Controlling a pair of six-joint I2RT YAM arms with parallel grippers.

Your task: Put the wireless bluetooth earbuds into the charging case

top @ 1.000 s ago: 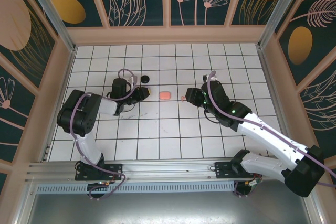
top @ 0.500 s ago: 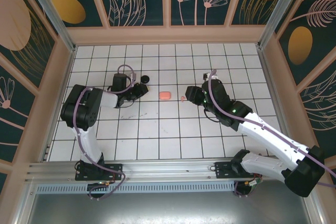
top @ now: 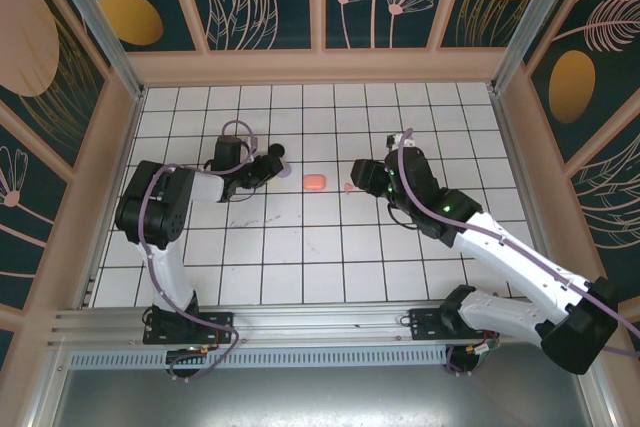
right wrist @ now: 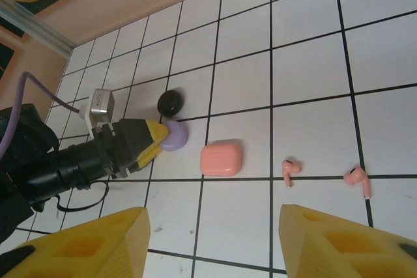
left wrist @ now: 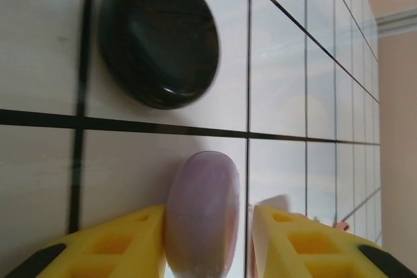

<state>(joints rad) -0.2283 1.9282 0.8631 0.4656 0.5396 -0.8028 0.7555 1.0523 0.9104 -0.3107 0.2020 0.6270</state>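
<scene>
Left gripper [top: 267, 166] lies low over the tiled table [top: 330, 277], reaching toward the far middle. In the left wrist view the lilac case [left wrist: 202, 216] sits between its yellow fingers [left wrist: 111, 242]. The case touches one finger, and a thin strip of white tile shows between it and the other. Jaws are slightly apart, so the case is released rather than clamped. The case rests on the table with its lid shut. Black case [left wrist: 158, 37] is just beyond it, one tile line away and not touching, also shut. Right gripper [right wrist: 215, 252] hovers above the table near the middle. Its two fingers are spread wide with nothing between them, so the jaws are released. Below it, in the right wrist view, the pink case [right wrist: 221, 159] lies flat and shut on a tile just right of the lilac case. Two pink earbuds [right wrist: 290, 169] lie loose on the table to the right of the pink case. The nearer one is close beside the case but not touching it. The second [right wrist: 358, 180] is farther right, by a crossing of the tile lines, with its stem pointing toward the camera. The two buds are apart from each other, and neither is in a case. No lilac or black buds can be made out in these views.
</scene>
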